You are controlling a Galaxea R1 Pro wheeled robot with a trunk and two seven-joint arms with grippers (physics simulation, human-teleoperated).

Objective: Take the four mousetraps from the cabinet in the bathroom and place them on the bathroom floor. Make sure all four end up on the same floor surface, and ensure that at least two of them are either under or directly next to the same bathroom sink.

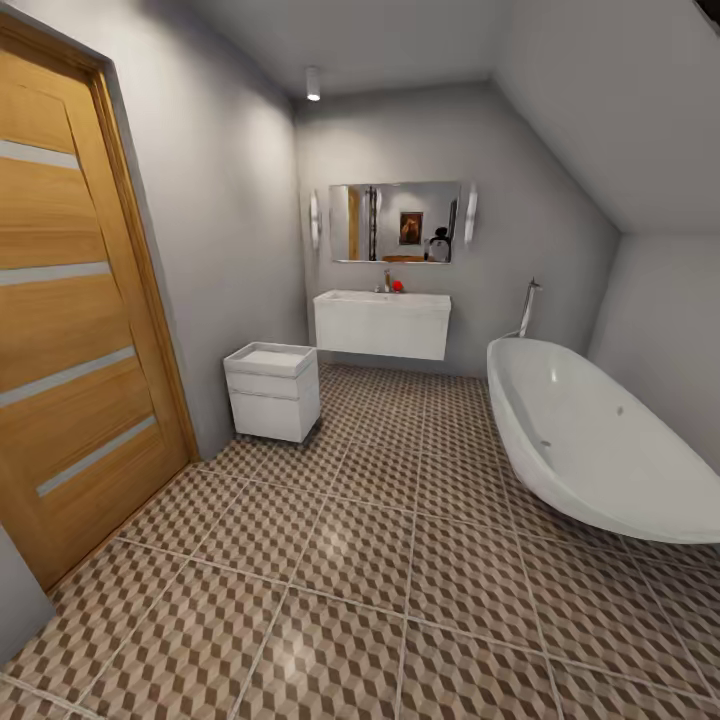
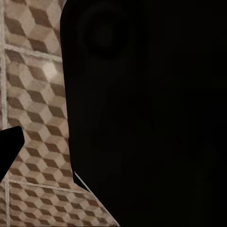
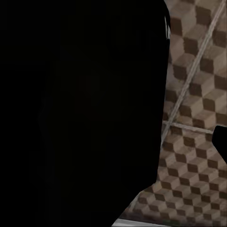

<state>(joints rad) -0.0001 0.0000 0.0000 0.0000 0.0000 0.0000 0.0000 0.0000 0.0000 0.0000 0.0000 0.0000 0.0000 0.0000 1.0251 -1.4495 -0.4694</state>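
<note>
wooden door (image 1: 70,300) left of sink (image 1: 381,323); small drawer unit (image 1: 272,390) nearer, left of sink; bathtub (image 1: 590,440) right of sink; cube-pattern bathroom floor (image 1: 380,560) below sink. hand spread: cannot tell, either arm.

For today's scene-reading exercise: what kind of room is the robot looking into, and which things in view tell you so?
A bathroom, most likely. The head view shows a white oval bathtub at the right, a wall-hung white sink with a mirror above it on the far wall, and a tiled floor with a cube pattern.
</note>
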